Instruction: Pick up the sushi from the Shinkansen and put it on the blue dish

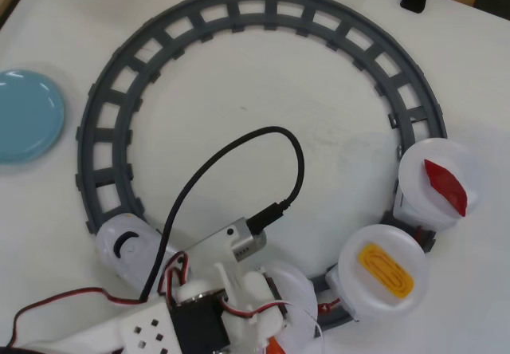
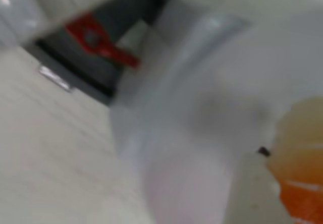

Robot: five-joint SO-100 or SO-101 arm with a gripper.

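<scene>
The white Shinkansen's nose (image 1: 127, 246) sits on the grey track at the lower left of the overhead view. My gripper (image 1: 269, 328) is low over the first car's white plate (image 1: 301, 298), and its body hides the fingertips. A sliver of the orange sushi (image 1: 275, 346) shows beneath it. In the blurred wrist view the orange-and-white sushi (image 2: 300, 168) lies on the white plate (image 2: 202, 108) at the right edge. Whether the jaws are open or shut does not show. The blue dish (image 1: 24, 115) lies at the far left, off the track.
Two more cars follow on the grey track (image 1: 263, 7): one plate holds a yellow egg piece (image 1: 388, 268), the other a flat dark-red piece (image 1: 445, 185). A black cable (image 1: 239, 151) loops inside the ring. A red coupling (image 2: 96, 40) shows in the wrist view.
</scene>
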